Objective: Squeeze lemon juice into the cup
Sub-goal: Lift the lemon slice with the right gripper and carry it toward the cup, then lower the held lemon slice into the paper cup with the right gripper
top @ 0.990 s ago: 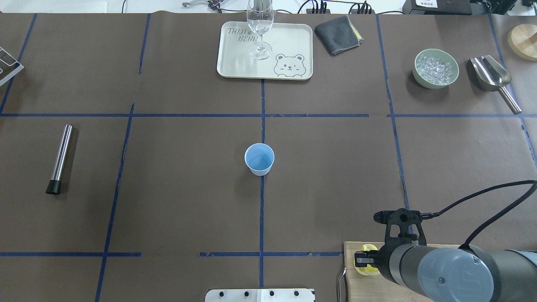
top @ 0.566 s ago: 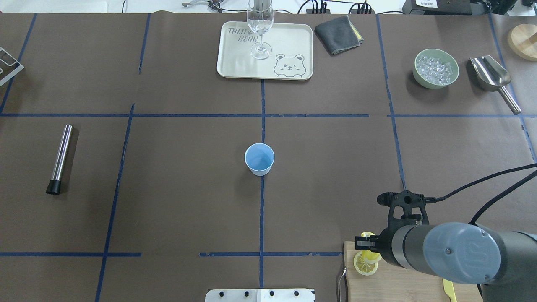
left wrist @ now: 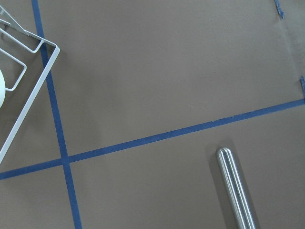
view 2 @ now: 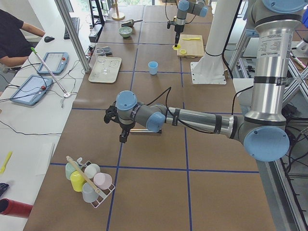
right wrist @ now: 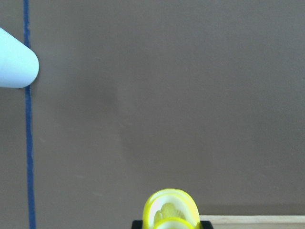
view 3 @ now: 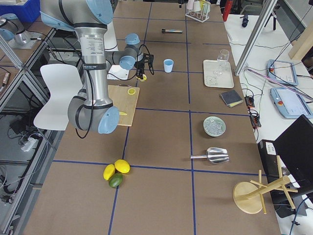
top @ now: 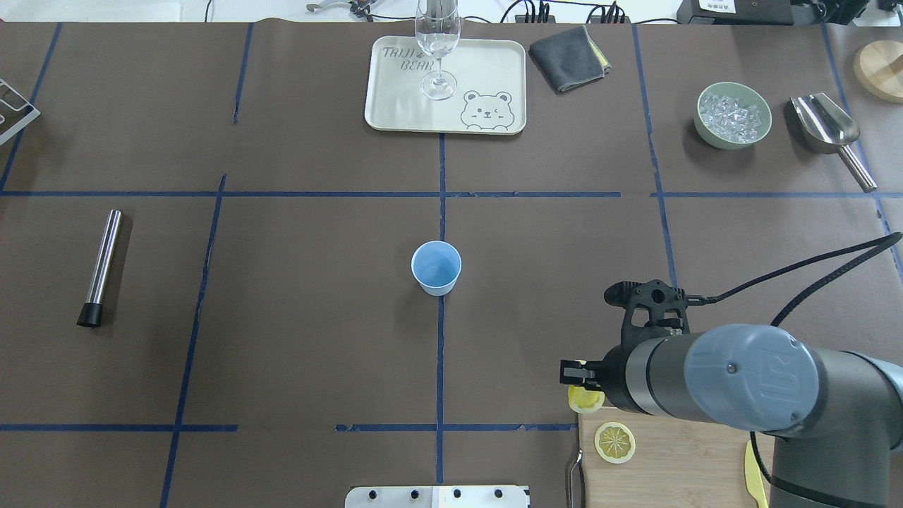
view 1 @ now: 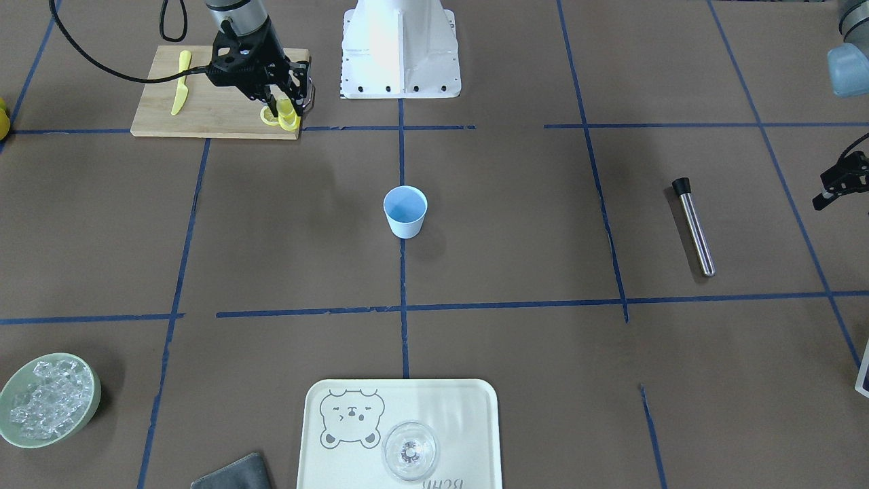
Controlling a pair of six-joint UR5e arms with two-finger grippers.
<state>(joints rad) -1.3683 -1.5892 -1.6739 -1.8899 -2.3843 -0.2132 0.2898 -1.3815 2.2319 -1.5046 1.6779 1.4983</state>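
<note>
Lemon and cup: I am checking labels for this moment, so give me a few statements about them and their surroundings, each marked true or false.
1. The right gripper is shut on the lemon. True.
2. The lemon hangs directly over the cup. False: it is by the corner of the cutting board, well apart from the cup.
3. A second lemon slice lies flat on the cutting board. True.
4. The cup lies on its side. False: it stands upright, mouth up.
5. The glass stands on the tray. True.
</note>
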